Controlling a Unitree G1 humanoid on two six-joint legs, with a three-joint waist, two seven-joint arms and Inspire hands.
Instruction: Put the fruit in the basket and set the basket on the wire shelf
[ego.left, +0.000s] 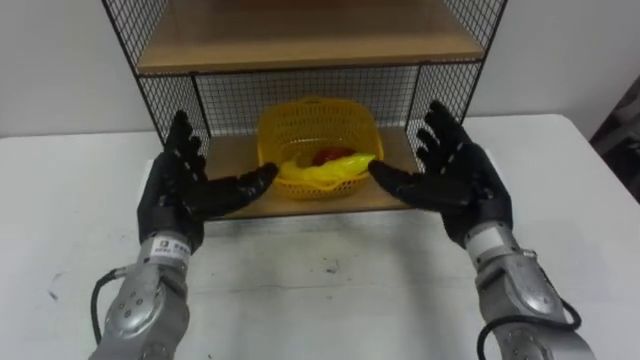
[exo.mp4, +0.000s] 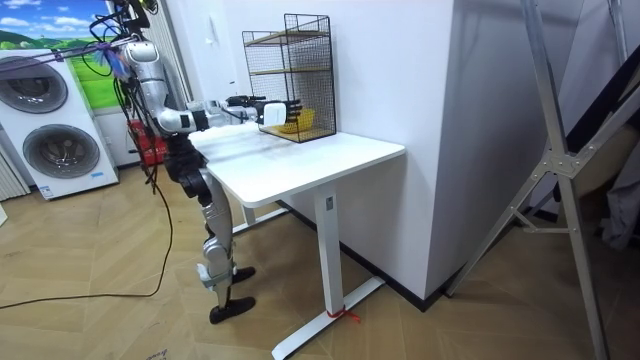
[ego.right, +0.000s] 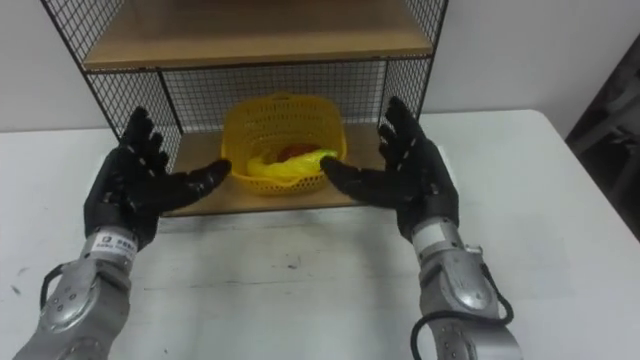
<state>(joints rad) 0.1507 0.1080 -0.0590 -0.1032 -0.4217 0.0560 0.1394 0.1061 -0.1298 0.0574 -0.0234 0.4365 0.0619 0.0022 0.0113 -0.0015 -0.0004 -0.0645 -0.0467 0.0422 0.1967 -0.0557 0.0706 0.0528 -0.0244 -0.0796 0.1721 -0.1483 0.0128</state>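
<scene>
A yellow plastic basket (ego.left: 318, 128) stands on the lower wooden board of the wire shelf (ego.left: 180, 48), with a yellow banana (ego.left: 325, 172) and a red fruit (ego.left: 330, 155) inside it. My left hand (ego.left: 182, 188) is open to the basket's left, thumb pointing toward it with a small gap. On the other side my right hand (ego.left: 455, 175) is open too, its thumb close to the basket's front right rim. Neither hand holds anything. In the room view I stand at the white table (exo.mp4: 300, 165), both arms stretched toward the wire shelf (exo.mp4: 290, 75).
The wire shelf stands at the back of the white table (ego.left: 330, 290), against the wall, with an upper board over the basket. Its mesh sides flank both hands. In the room view a washing machine (exo.mp4: 50, 130) stands behind me.
</scene>
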